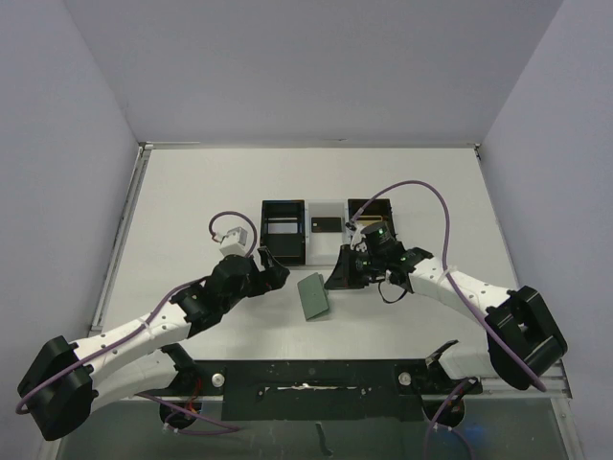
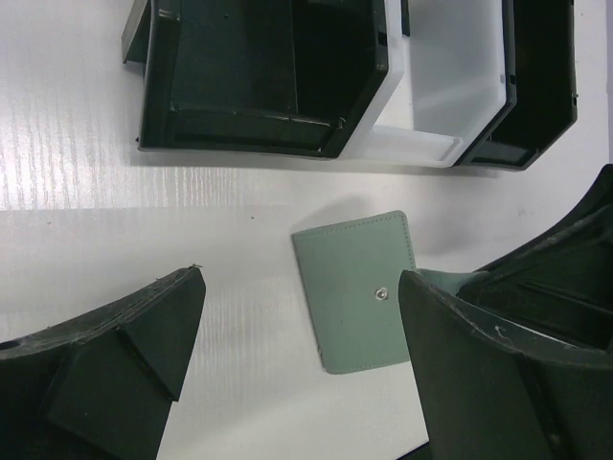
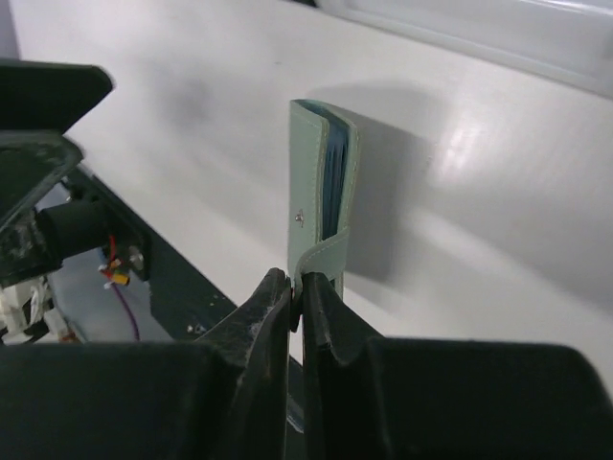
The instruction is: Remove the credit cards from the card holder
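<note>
The teal-grey card holder (image 1: 313,298) (image 2: 359,292) lies folded shut on the white table between the two arms, its snap stud facing up. In the right wrist view the card holder (image 3: 308,182) shows edge-on, with blue card edges between its halves. My right gripper (image 1: 338,277) (image 3: 297,284) is shut on the holder's small side tab (image 3: 326,254) at its right edge. To the holder's left, my left gripper (image 1: 278,272) (image 2: 302,280) hangs open and low, its fingers (image 2: 163,316) holding nothing. The credit cards are inside the holder, their edges showing.
Behind the holder stands a row of bins: a black box (image 1: 283,230) (image 2: 259,77), a white tray (image 1: 327,213) (image 2: 441,86) with a small dark rectangle (image 1: 326,225) in it, and another black box (image 1: 370,213). The table's near edge (image 1: 316,359) runs some way below the holder.
</note>
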Tool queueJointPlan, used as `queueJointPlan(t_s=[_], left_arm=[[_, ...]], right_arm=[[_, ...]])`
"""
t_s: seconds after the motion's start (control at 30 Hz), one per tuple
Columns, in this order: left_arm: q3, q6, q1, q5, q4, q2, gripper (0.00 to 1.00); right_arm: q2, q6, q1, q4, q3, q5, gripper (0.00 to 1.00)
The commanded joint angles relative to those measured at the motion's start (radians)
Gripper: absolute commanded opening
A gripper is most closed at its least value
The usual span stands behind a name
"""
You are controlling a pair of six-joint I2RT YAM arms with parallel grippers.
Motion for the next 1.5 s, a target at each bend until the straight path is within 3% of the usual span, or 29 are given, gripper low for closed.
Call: queueJointPlan(t_s=[0.0,0.23,0.47,0.67,1.13,1.3,1.47], left_arm=[[0.071,0.009,0.007,-0.022,-0.01,-0.02,0.84],[0.08,0.007,0.01,-0.051,-0.048,-0.052,0.84],[0.056,-0.02,0.011,-0.051,-0.071,-0.088,0.84],[0.057,-0.006,0.018,-0.056,-0.112,-0.108,0.83],[0.046,-0.008,0.028,0.05,-0.045,-0.056,0.81],[0.043,0.006,0.028,0.091,-0.013,-0.044,0.77],[0.034,0.019,0.036,0.176,0.052,-0.01,0.74]], right_arm=[[-0.004,0.023,0.03,0.131,0.055,-0.163,0.0],[0.07,0.14,0.078,0.196,0.107,-0.178,0.01],[0.143,0.117,0.111,0.134,0.165,-0.134,0.01],[0.091,0.137,0.113,0.152,0.178,-0.154,0.0],[0.05,0.166,0.124,0.121,0.15,-0.115,0.0],[-0.026,0.164,0.024,0.1,0.102,-0.054,0.0],[-0.104,0.156,-0.141,0.07,-0.081,-0.063,0.0]])
